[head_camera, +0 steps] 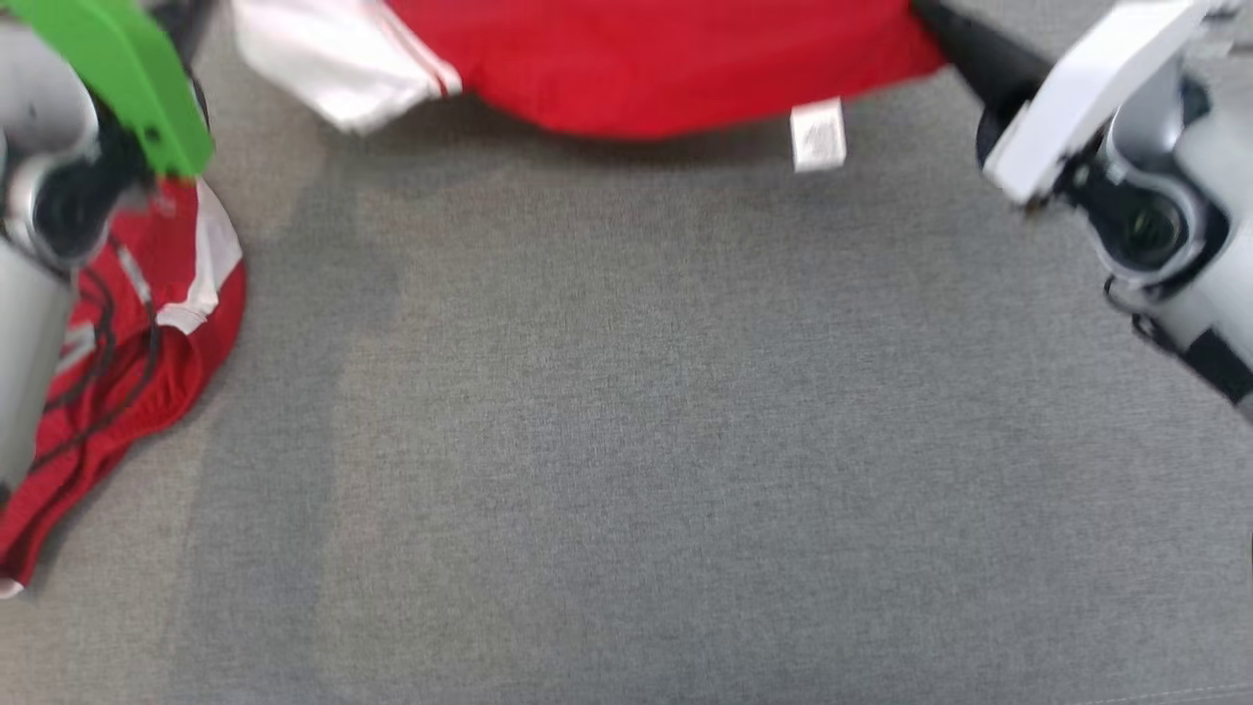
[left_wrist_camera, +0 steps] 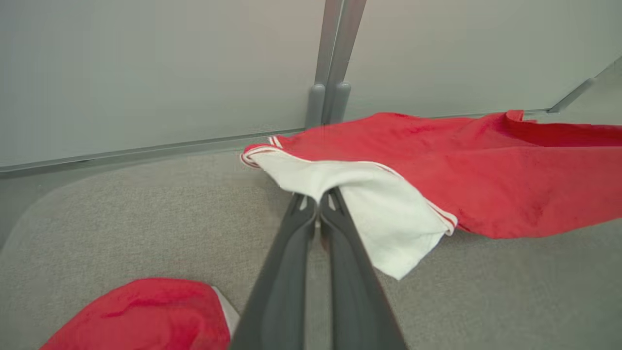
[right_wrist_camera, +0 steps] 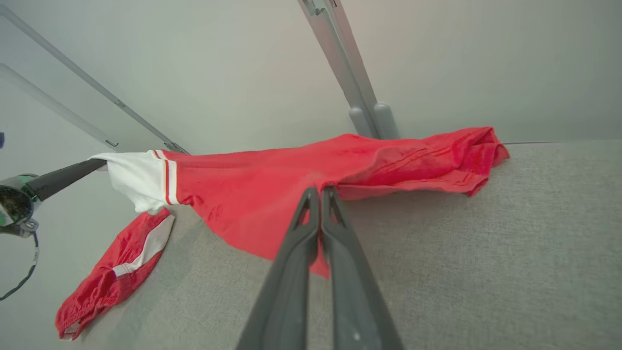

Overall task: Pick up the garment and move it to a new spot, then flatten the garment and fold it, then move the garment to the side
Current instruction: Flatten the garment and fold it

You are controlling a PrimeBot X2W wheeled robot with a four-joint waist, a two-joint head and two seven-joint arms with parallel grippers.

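The red garment (head_camera: 666,59), one sleeve white, hangs stretched out sideways.

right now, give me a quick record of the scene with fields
held garment: red, white sleeve, stretched between both grippers
left gripper: shut on the white sleeve
right gripper: shut on the red edge
table: grey cloth cover
second garment: red and white, crumpled on the table, robot's left
label: white, hanging off held garment
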